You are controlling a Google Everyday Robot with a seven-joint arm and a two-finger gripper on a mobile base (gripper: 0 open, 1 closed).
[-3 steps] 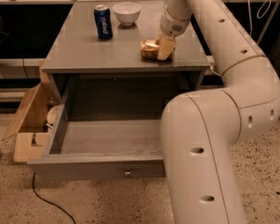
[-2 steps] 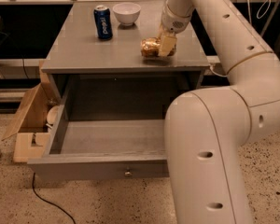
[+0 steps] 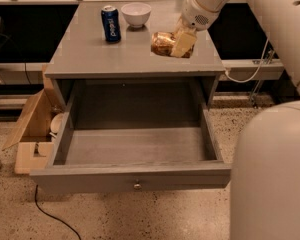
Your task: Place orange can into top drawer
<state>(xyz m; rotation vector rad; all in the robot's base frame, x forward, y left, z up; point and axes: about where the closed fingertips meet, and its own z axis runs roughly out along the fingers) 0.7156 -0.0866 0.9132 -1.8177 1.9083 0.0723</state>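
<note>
Single view looked down from high in front of the table, facing its top and the open top drawer. Close range; the robot arm filled the frame's right foreground. Gripper sat at the tabletop's right side, by the orange can.

The light is warm and rather dim and comes from above, so the grey table top is evenly lit, while the back of the pulled-out top drawer under it lies in deep shadow and the space behind the table is almost black. The gripper, low over the right front part of the table top at the orange can, looks pale and well lit, and the can gives small yellow glints. The big white arm at the right is the brightest area.
</note>
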